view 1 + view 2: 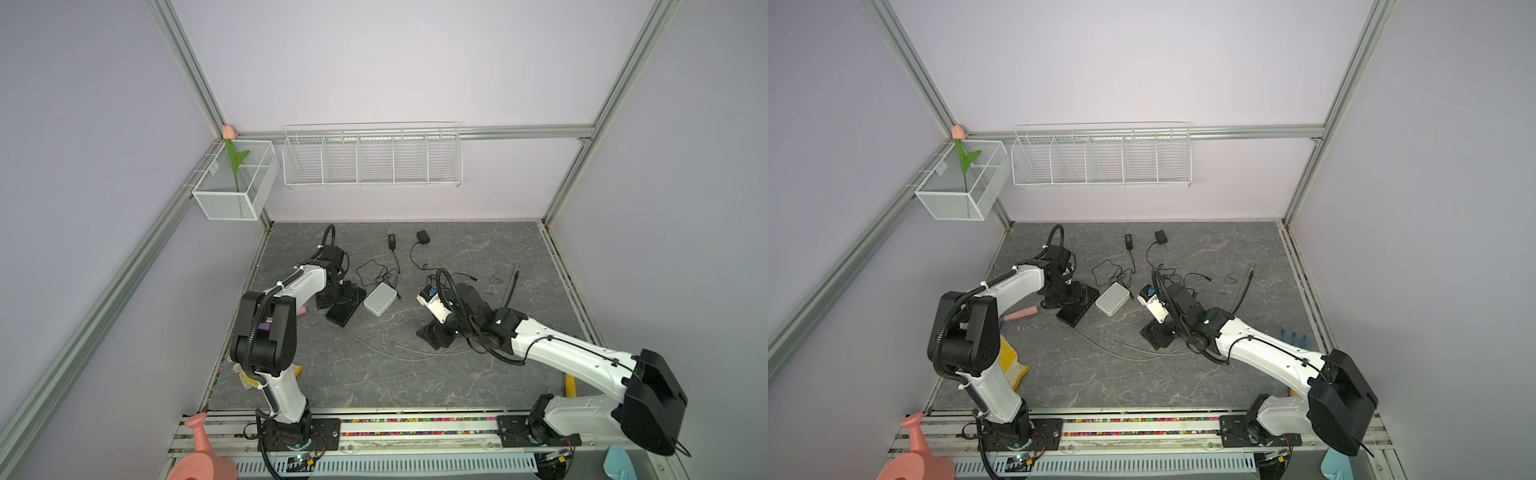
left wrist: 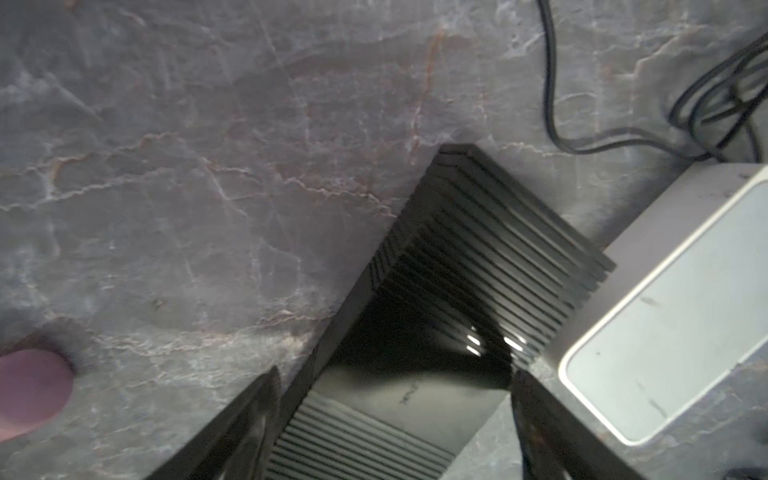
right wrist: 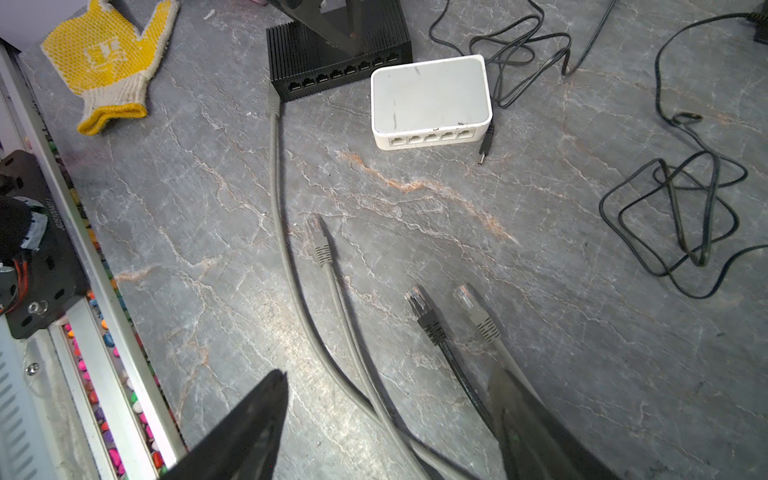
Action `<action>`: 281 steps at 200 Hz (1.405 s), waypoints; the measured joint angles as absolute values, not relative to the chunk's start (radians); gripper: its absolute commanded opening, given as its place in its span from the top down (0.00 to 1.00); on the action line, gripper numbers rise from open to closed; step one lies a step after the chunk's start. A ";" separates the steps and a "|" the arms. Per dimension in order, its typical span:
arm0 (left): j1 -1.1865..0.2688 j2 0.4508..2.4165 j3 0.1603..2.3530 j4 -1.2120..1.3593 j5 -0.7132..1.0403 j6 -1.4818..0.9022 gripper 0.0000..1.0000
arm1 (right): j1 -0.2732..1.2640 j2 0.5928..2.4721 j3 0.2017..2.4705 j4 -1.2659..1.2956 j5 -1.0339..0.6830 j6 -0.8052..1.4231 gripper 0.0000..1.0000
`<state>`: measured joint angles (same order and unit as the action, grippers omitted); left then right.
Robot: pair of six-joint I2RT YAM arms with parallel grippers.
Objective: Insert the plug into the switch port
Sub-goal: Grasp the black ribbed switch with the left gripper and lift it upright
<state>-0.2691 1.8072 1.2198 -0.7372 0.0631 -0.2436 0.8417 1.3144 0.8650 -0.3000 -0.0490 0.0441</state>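
The half-cropped black switch (image 2: 478, 249) is straddled by the parted left end effector (image 2: 397, 372); the right end effector (image 3: 388, 372) is parted too.

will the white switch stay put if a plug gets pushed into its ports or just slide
Probably slides: the white switch lies loose on the smooth table, with nothing holding it. It looks like a small plastic box, so likely light. Flat and low, it seems unlikely to tip.
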 measured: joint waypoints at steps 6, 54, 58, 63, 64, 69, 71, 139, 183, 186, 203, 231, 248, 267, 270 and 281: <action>-0.282 1.816 1.229 -0.740 0.053 -0.240 0.14 | 0.842 1.319 0.865 -0.300 -0.049 0.043 0.20; -0.330 1.880 1.296 -0.769 0.031 -0.224 0.15 | 0.842 1.332 0.865 -0.300 -0.043 0.027 0.20; -0.330 1.880 1.297 -0.769 0.031 -0.223 0.16 | 0.842 1.332 0.865 -0.300 -0.042 0.026 0.20; -0.330 1.882 1.298 -0.770 0.030 -0.223 0.16 | 0.842 1.332 0.865 -0.300 -0.042 0.025 0.20; -0.330 1.882 1.298 -0.770 0.030 -0.223 0.16 | 0.842 1.332 0.865 -0.300 -0.042 0.025 0.20; -0.330 1.882 1.299 -0.770 0.030 -0.223 0.16 | 0.842 1.332 0.865 -0.300 -0.041 0.025 0.20; -0.330 1.882 1.299 -0.770 0.030 -0.223 0.16 | 0.842 1.332 0.865 -0.300 -0.041 0.025 0.20; -0.334 1.893 1.317 -0.785 0.015 -0.223 0.19 | 0.842 1.331 0.865 -0.301 -0.031 0.021 0.20; -0.327 1.894 1.319 -0.784 0.017 -0.225 0.19 | 0.842 1.331 0.865 -0.301 -0.022 0.022 0.20; -0.324 1.894 1.318 -0.783 0.016 -0.227 0.19 | 0.842 1.331 0.865 -0.301 -0.022 0.022 0.20; -0.303 1.895 1.304 -0.768 0.006 -0.228 0.19 | 0.842 1.331 0.865 -0.301 -0.019 0.022 0.20; -0.264 1.895 1.277 -0.774 -0.005 -0.231 0.19 | 0.842 1.331 0.865 -0.301 -0.018 0.022 0.20; -0.261 1.895 1.277 -0.775 -0.006 -0.231 0.19 | 0.842 1.332 0.865 -0.301 -0.017 0.022 0.20; -0.263 1.895 1.277 -0.775 -0.007 -0.231 0.19 | 0.842 1.332 0.866 -0.300 -0.015 0.022 0.19; -0.263 1.895 1.277 -0.775 -0.007 -0.231 0.19 | 0.841 1.332 0.867 -0.300 -0.015 0.022 0.19; -0.263 1.897 1.277 -0.775 -0.007 -0.231 0.19 | 0.841 1.341 0.880 -0.302 -0.015 0.022 0.19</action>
